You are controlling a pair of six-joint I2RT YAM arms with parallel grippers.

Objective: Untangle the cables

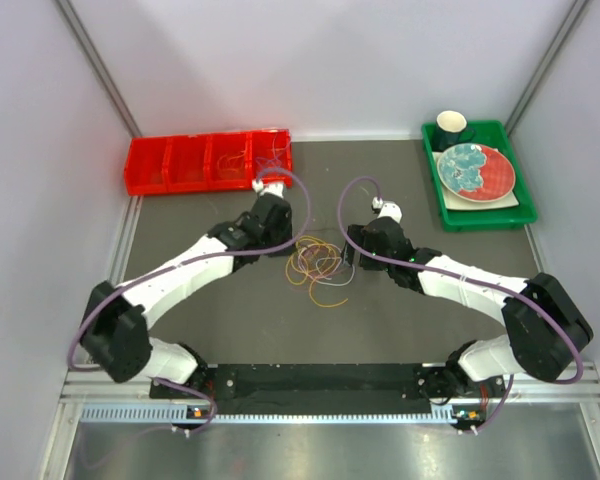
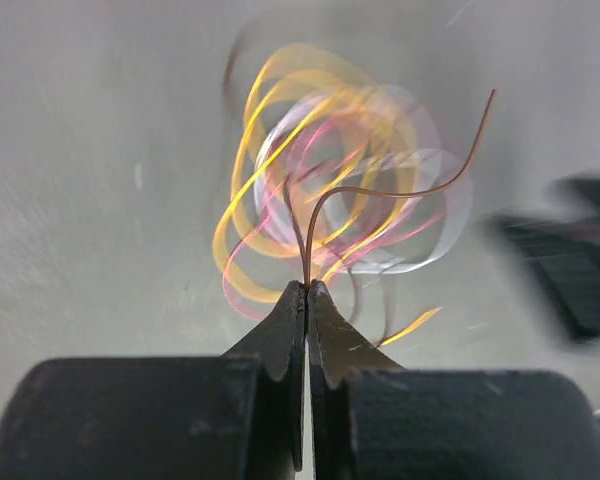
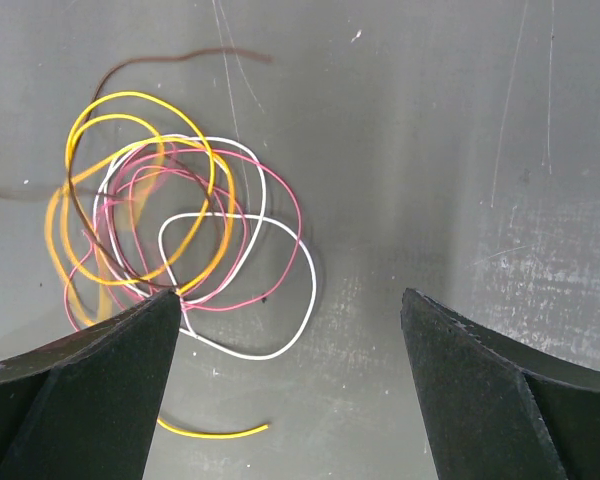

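A tangle of thin cables [image 1: 316,262] in yellow, orange, pink and white lies on the dark table between the arms. My left gripper [image 2: 307,285] is shut on a thin brown cable [image 2: 380,188] that rises from its tips above the blurred tangle [image 2: 320,170]. In the top view the left gripper [image 1: 283,243] is at the tangle's left edge. My right gripper [image 3: 290,300] is open and empty, just right of the tangle [image 3: 170,225]; its left finger [image 3: 100,385] overlaps the loops' edge. In the top view the right gripper [image 1: 352,252] is beside the tangle.
A red divided bin [image 1: 208,162] with some wires stands at the back left. A green tray [image 1: 500,213] with a plate [image 1: 475,170] and a cup [image 1: 451,126] stands at the back right. A loose yellow cable end [image 3: 212,432] lies near the right gripper.
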